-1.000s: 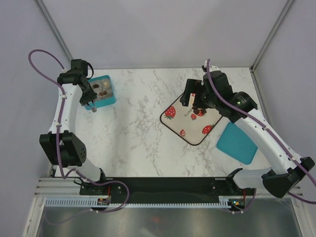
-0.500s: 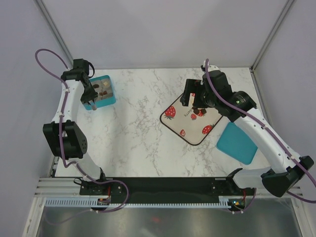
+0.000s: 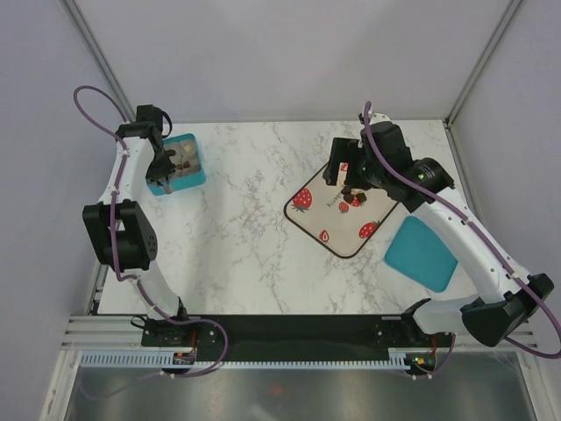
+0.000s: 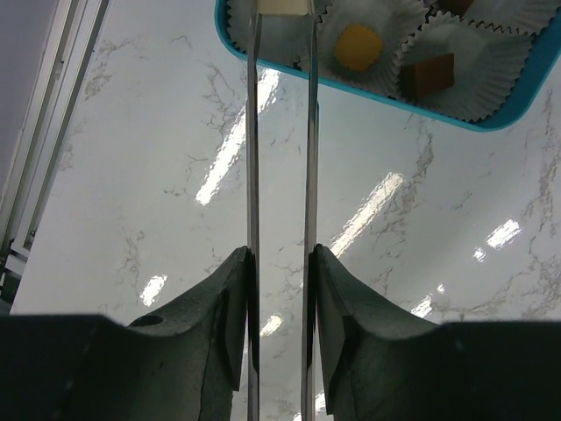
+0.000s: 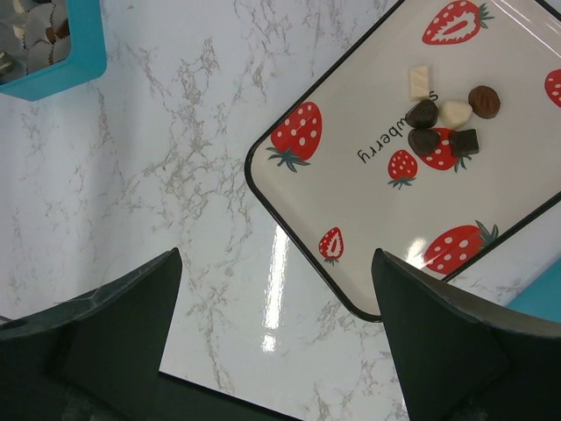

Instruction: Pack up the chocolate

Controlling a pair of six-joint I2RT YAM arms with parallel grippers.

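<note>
Shifting: left claw [image 4: 280,263], pinching tongs [image 4: 252,132], had moved down over the teal box [image 4: 351,88] at 10 o'clock.
Right claw [image 5: 272,263]: spread, nearly unmoved near chocolate [image 5: 443,118] at 2 o'clock.

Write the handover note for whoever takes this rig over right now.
Left gripper: shut on the tongs, whose tips reach over the teal box with a pale piece between them.
Right gripper: open, holding nothing, above the strawberry tray.
Done: a few pieces sit in paper cups in the box.
To do: six chocolates on the tray remain to pack.
</note>
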